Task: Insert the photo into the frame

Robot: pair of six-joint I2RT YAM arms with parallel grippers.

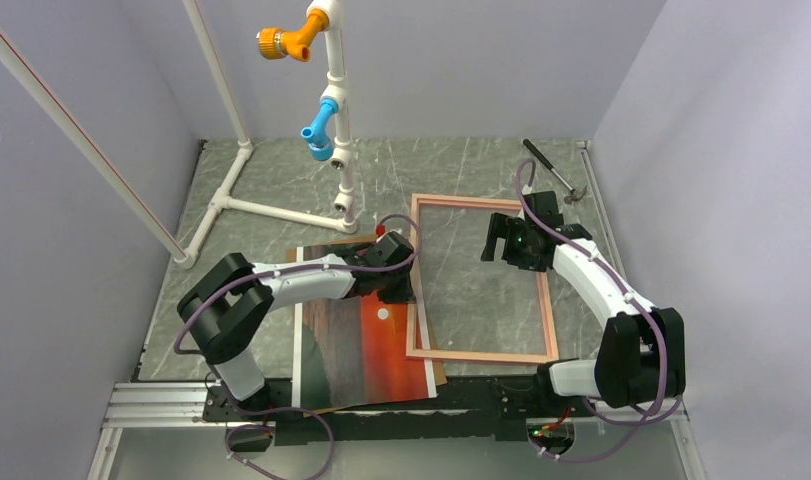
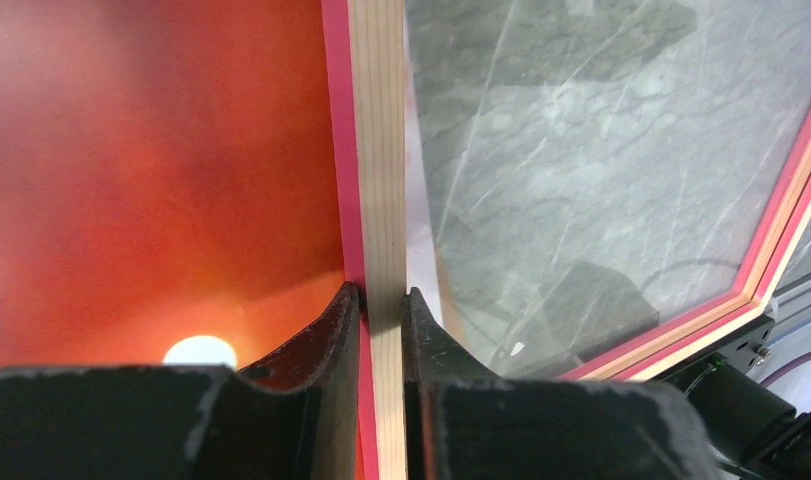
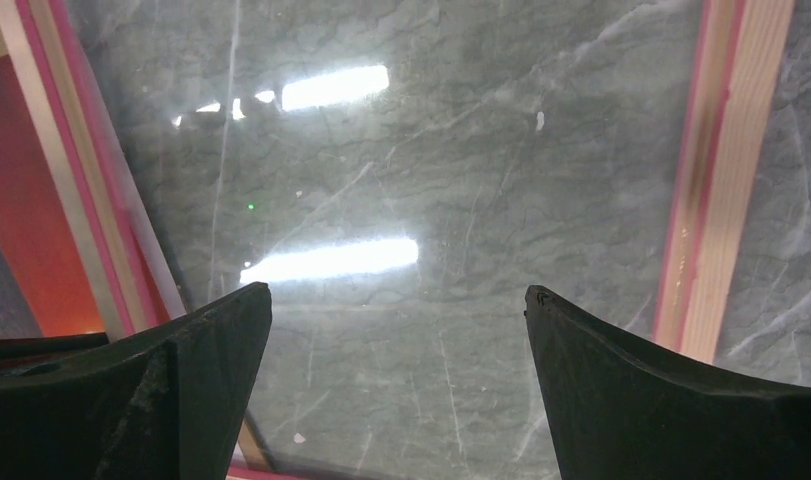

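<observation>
Rail of frame (image 1: 481, 355) being pinched by left gripper (image 2: 381, 300).
It is clamping the 9 o'clock rail; right gripper (image 3: 396, 300) is hovering over frame's middle, jaws wide apart; photo (image 1: 376, 350) is lying at frame's 8 o'clock, edge sitting under that rail.

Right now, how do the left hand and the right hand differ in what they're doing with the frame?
The left hand is shut on a side rail of the frame; the right hand is open and holds nothing. The left hand sits at the frame's edge, next to the photo; the right hand is over the glass in the frame's middle. Both are black and two-fingered.
</observation>
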